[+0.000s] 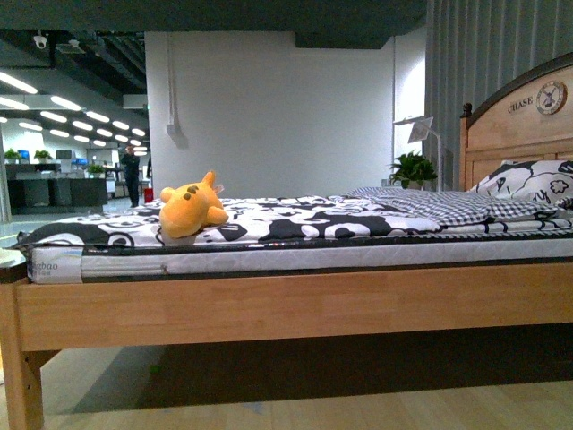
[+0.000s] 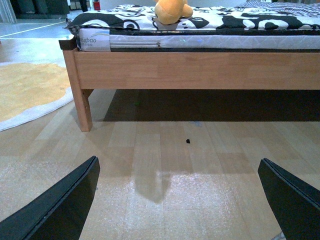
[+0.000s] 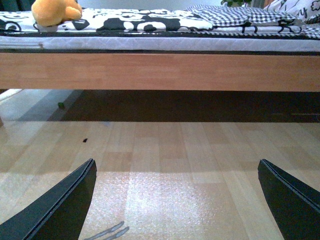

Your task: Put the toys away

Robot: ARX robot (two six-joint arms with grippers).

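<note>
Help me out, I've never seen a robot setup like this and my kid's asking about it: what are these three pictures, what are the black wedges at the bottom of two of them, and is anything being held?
It is a robot with two arms, each ending in a gripper. The front view comes from a camera on its body and looks across a wooden bed. On the black-and-white bedding lies an orange-yellow plush toy, near the foot end; at the far end are a patterned pillow and the headboard.

The other two pictures come from cameras on the wrists, held low over the floor. The black wedges are fingers: the left gripper and the right gripper. Both are wide open with nothing between them. Nothing is held, and the toy sits well beyond both.
</note>
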